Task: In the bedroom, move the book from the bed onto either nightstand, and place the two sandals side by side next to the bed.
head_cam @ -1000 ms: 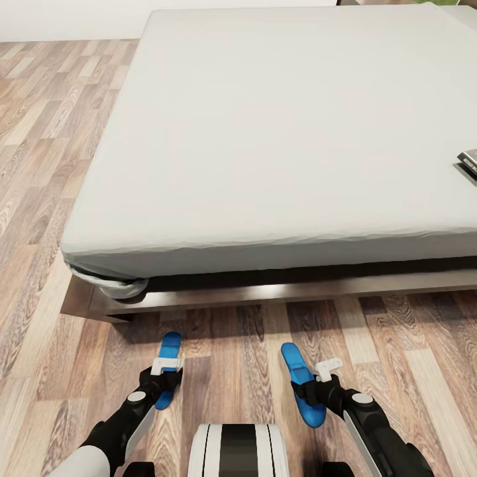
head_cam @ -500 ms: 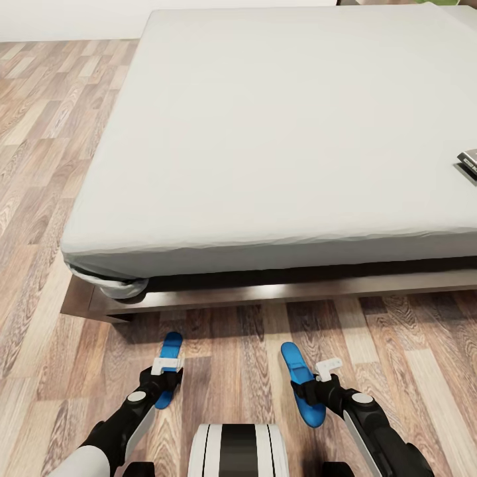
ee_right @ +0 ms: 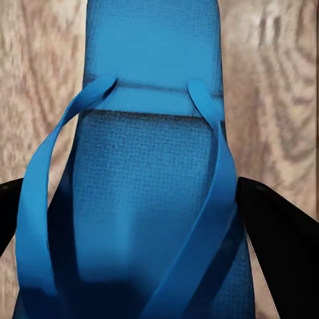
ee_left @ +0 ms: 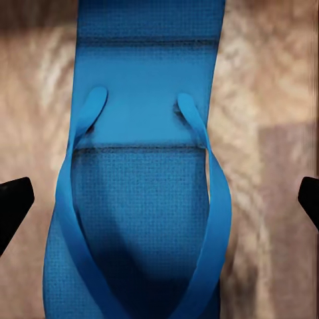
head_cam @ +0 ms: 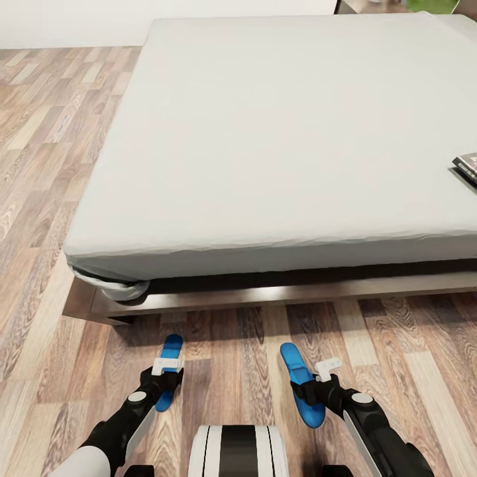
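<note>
Wood-plank floor (head_cam: 53, 165) in mixed brown and grey tones, carrying a low bed (head_cam: 285, 146) with a dark wooden frame and a plain light grey mattress. On the mattress, near the bed's right edge, a small dark book (head_cam: 468, 164) lying flat, partly cut off by the picture's border. Just in front of the bed's foot, two bright blue sandals: left sandal (head_cam: 168, 379) on the floor below the bed's left corner, right sandal (head_cam: 300, 391) further right, held up in my right gripper, apart from each other, both pointing toward the bed.
</note>
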